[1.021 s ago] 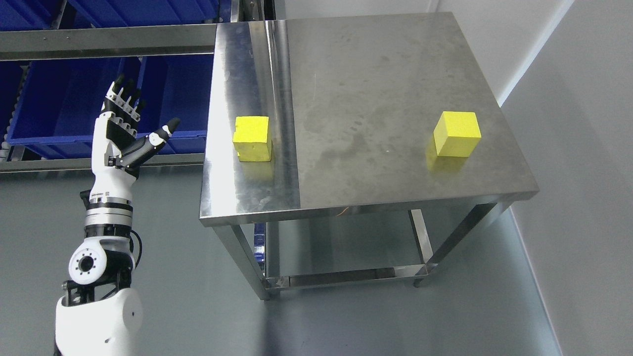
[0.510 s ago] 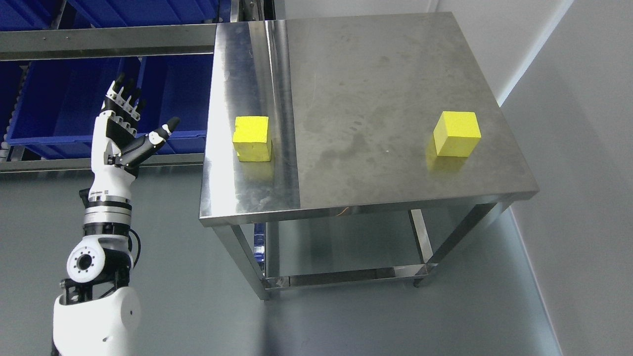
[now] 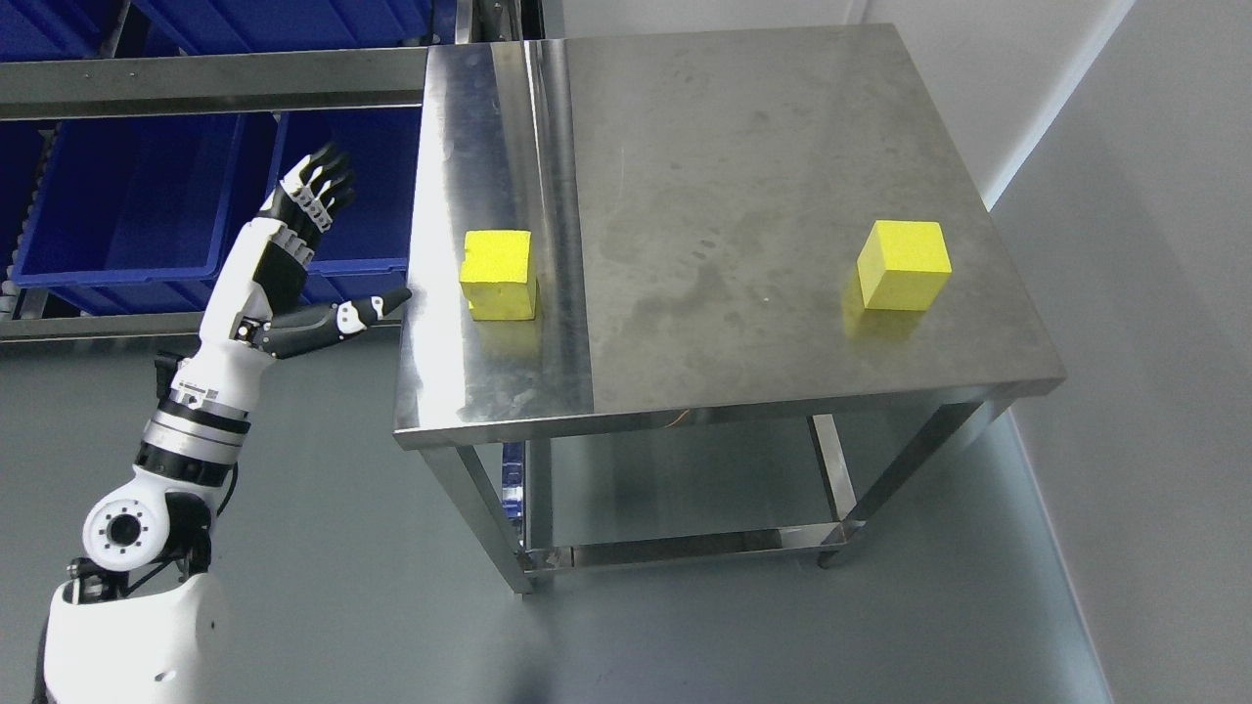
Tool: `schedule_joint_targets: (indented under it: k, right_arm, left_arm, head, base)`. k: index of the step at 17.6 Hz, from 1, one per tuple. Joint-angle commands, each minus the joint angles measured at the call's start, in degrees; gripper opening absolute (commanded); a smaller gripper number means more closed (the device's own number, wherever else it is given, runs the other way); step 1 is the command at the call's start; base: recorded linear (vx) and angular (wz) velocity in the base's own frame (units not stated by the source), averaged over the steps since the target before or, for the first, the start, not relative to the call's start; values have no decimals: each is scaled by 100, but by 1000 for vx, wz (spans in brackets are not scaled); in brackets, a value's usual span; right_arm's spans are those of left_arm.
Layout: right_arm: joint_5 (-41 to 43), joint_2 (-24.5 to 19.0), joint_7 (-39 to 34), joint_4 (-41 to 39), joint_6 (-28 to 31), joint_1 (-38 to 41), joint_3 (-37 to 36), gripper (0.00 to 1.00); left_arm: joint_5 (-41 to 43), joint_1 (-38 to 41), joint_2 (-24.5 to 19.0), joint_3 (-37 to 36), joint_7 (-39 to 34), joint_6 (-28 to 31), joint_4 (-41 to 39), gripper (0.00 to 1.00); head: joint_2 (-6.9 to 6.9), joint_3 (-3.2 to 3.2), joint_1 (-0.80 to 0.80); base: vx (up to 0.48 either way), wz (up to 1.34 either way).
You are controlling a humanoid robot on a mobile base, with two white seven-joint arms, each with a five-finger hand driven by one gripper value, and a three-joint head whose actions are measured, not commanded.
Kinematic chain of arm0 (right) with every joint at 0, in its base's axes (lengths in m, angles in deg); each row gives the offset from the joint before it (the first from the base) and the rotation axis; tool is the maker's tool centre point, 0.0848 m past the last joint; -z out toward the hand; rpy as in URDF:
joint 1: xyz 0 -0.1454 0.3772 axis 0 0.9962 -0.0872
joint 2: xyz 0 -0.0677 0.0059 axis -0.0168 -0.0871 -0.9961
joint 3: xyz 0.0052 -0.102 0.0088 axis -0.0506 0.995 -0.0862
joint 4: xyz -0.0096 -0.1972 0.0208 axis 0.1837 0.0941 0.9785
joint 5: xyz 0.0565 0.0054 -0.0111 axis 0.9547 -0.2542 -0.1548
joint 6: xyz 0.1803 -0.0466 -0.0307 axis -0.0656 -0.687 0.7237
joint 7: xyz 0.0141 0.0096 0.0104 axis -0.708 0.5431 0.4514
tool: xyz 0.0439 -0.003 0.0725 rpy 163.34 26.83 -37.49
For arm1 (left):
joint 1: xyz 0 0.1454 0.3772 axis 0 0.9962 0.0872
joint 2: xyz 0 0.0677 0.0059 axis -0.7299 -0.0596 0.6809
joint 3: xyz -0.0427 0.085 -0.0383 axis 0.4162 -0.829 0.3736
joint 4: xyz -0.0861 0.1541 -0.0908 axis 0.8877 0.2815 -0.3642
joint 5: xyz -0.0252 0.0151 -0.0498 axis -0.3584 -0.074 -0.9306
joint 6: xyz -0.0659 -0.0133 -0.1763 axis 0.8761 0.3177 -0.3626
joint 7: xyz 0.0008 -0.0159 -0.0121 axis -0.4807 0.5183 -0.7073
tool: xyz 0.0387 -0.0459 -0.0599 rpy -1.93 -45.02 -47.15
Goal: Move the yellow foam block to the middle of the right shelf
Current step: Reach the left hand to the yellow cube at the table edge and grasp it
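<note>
Room: grey floor, pale walls meeting at a corner on the right, and a metal rack of blue bins (image 3: pixel 117 210) along the upper left.
Surface: a steel tabletop (image 3: pixel 743 176) on four legs, with an open frame of crossbars beneath it; smudged but mostly bare.
Task's thing: two yellow foam blocks rest on the tabletop, well apart. The left block (image 3: pixel 499 274) sits near the left edge; the right block (image 3: pixel 904 264) sits near the right edge. The task sentence does not say which one is meant.
Left hand: the left hand (image 3: pixel 293 264) hangs in the air just off the tabletop's left edge, fingers (image 3: pixel 318 186) spread wide and pointing up, thumb (image 3: pixel 367 310) stretched towards the left block. It holds nothing and touches neither block.
Why so: judging by the open spread and the thumb's aim, the hand is set for a side approach to the nearer block, which lies within easy reach of that edge.
Right hand: out of view.
Hidden or unclear: no shelf on the right shows, so the target spot cannot be located. The bins' contents are not visible, and the rack is cut off at the left and top edges.
</note>
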Motion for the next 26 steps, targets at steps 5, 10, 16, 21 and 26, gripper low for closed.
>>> schedule_joint_targets:
  k: [5, 10, 16, 21, 26]
  right_arm:
    - [0, 100, -3, -100, 2, -9, 0, 100]
    - [0, 100, -3, -100, 2, -9, 0, 100]
    - [0, 100, -3, -100, 2, -9, 0, 100]
    - [0, 100, -3, -100, 2, -9, 0, 100]
    - [0, 100, -3, -100, 2, -9, 0, 100]
  left_arm:
    - [1205, -922, -611, -1437, 418, -13, 1317, 100]
    - [1601, -1238, -251, -1746, 525, -13, 2125, 100]
    - [1733, -1722, 74, -1852, 664, -22, 2917, 98]
    - [1715, -1722, 233, -1642, 946, -92, 3041, 75]
    - [1654, -1722, 741, -773, 973, -618, 3023, 37]
  head:
    - [0, 0, 0]
    - [0, 0, 0]
    - [0, 0, 0]
    - [0, 0, 0]
    - [0, 0, 0]
  base:
    - [0, 0]
    - [0, 0]
    - [-5, -17]
    - [-21, -2]
    - [9, 66]
